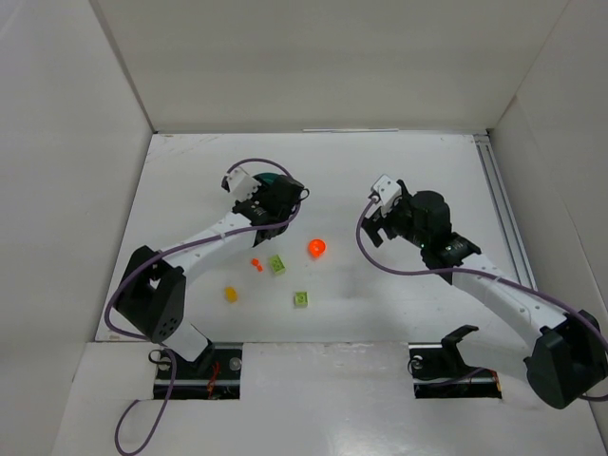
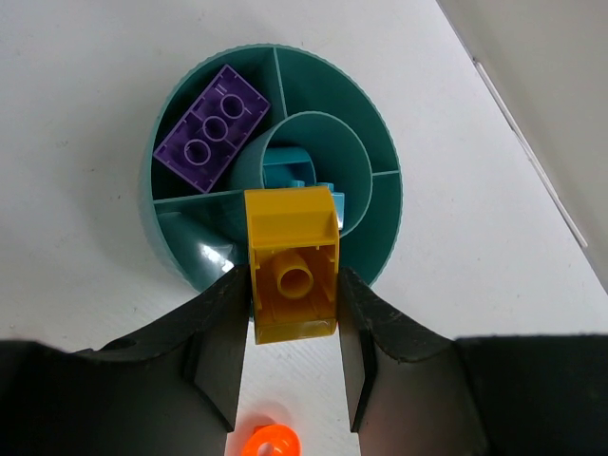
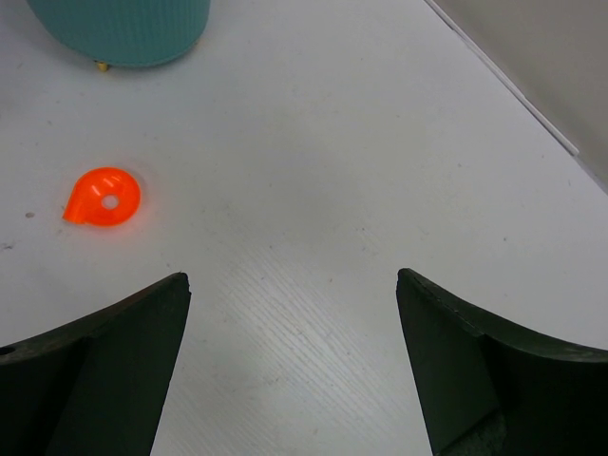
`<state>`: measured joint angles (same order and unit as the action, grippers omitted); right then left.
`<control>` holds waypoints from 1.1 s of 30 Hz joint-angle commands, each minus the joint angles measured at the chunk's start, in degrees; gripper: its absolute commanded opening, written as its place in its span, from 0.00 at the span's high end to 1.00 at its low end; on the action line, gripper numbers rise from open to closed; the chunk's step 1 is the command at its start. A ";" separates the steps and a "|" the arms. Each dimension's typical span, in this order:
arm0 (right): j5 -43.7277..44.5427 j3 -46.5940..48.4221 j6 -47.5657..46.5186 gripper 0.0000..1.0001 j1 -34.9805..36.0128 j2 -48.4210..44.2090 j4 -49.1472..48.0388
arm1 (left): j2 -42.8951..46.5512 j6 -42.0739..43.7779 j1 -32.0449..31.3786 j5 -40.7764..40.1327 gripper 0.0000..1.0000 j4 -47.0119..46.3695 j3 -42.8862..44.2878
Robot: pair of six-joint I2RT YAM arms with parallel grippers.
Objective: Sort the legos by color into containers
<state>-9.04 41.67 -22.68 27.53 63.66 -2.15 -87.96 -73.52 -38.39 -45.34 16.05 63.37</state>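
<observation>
Left gripper [image 2: 294, 285] clamped yellow brick [image 2: 291, 226] over teal dish [image 2: 382, 142]; needed centring over empty wedge before release; right gripper [image 3: 293, 283] jaws stood apart.

The left end effector [image 2: 293, 285] grips a yellow brick [image 2: 293, 249] over the teal dish's [image 2: 382, 161] near rim; a purple brick [image 2: 211, 128] fills one wedge [image 2: 183, 101], and a teal brick [image 2: 288, 172] sits in the central well [image 2: 334, 142].
</observation>
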 commanded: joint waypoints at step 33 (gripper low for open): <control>-2.56 -0.27 -0.35 0.06 -1.95 0.41 -2.68 | -1.51 -16.84 1.83 0.52 0.71 -5.51 -3.17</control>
<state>-10.44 41.41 -22.72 25.89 64.23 -2.13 -90.17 -88.71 -36.84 -44.42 11.35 61.01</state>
